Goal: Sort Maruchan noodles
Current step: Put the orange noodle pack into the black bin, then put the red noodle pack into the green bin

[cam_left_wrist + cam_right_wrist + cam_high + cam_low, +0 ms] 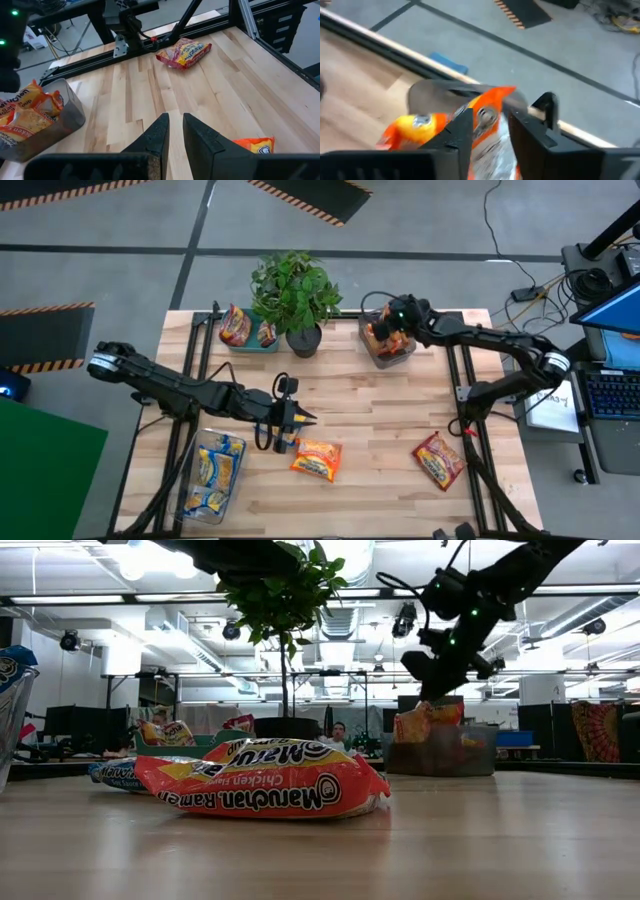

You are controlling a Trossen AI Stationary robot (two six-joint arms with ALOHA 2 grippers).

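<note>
Right gripper (385, 330) hovering over clear plastic bin (408, 356) of orange noodle packets; fingers slightly apart around orange packet (485, 117), grip uncertain. Left gripper (300, 420) nearly closed, empty, above orange packet on table (316, 459). Red packet (438, 459) lying unsorted; sorting partly done.

You're getting the high view looking straight down over the whole table (380, 410), both arms included. The low view is sitting at tabletop level, facing across into the room, very near an orange packet (265, 790). The left wrist view is looking across the boards toward a red packet (184, 52); the right wrist view is hovering close above a clear bin (427, 92), also showing overhead.
</note>
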